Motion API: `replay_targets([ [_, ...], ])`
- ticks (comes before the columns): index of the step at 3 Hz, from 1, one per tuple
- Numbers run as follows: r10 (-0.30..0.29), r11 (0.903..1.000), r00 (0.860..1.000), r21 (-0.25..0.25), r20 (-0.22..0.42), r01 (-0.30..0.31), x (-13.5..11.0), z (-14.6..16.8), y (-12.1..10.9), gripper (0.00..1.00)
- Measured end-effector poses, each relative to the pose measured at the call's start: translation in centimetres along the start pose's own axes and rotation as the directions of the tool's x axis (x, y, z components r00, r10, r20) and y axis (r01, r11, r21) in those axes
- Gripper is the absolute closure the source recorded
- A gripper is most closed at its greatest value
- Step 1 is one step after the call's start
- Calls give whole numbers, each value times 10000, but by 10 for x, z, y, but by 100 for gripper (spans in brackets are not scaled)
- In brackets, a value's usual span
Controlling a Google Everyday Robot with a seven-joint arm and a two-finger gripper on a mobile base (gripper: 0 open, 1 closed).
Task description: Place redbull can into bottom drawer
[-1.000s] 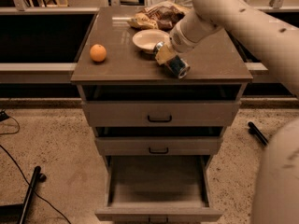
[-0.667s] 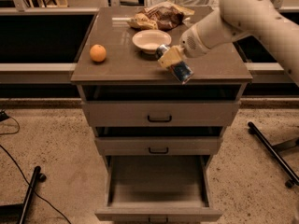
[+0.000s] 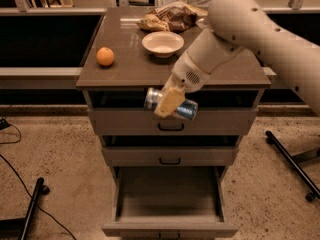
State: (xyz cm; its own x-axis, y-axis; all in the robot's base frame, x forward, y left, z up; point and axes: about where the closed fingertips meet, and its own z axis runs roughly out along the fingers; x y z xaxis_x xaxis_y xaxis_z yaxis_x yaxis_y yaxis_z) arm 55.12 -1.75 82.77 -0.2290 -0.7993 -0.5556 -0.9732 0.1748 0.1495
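We see the gripper [image 3: 167, 103] clamped across the can [image 3: 186, 110], which hangs sideways in the air in front of the top drawer [image 3: 125, 123], shiny end toward 9 o'clock. The bottom drawer [image 3: 170, 200] stands pulled open at 6 o'clock below it. On the cabinet top [image 3: 130, 70], an orange [image 3: 105, 56] sits at 10 o'clock and a bowl [image 3: 162, 43] at 12.

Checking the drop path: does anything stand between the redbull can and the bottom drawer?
Nothing visible does. The gripper holds the redbull can in front of the top drawer; the bottom drawer lies open below.
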Motion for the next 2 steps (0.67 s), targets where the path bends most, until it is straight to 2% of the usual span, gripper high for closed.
replay_targets([
  [1,-2966,9537,9222,-259,-2482,2998,20,29,34,100],
  [2,-3679,9265,8641,-564,-3435,3720,56,41,28,100],
])
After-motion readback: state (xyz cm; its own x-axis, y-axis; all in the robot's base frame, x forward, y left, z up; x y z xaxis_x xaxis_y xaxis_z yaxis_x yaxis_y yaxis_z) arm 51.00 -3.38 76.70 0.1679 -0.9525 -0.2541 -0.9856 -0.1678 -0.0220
